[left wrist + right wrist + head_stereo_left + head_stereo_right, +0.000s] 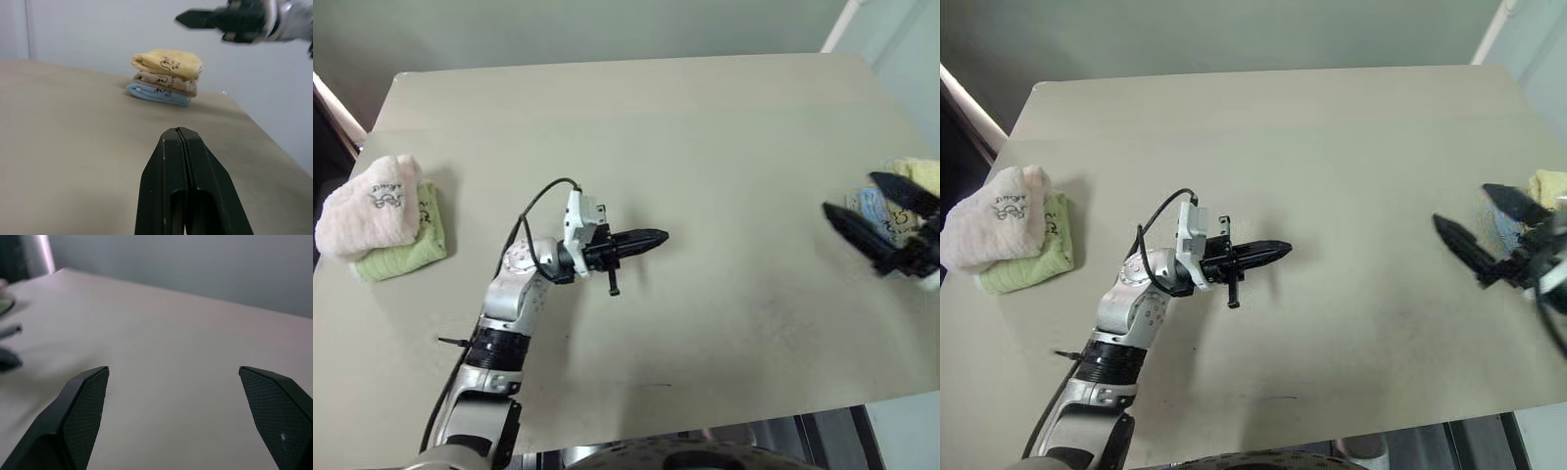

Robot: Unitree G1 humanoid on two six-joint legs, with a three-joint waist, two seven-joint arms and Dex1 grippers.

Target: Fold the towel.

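The pale yellow towel (167,62) lies folded on top of a beige towel (165,82) and a blue one (159,94), at the table's right edge (925,174). My right gripper (852,194) hovers open above and in front of that stack, its fingers spread wide with nothing between them (173,368). My left gripper (661,236) is shut and empty over the middle of the table, pointing right toward the stack, well away from it.
A pink folded towel (370,204) rests on a green one (406,257) near the table's left edge. The beige table (705,137) stretches bare between the two stacks. Its front edge runs just below my left arm.
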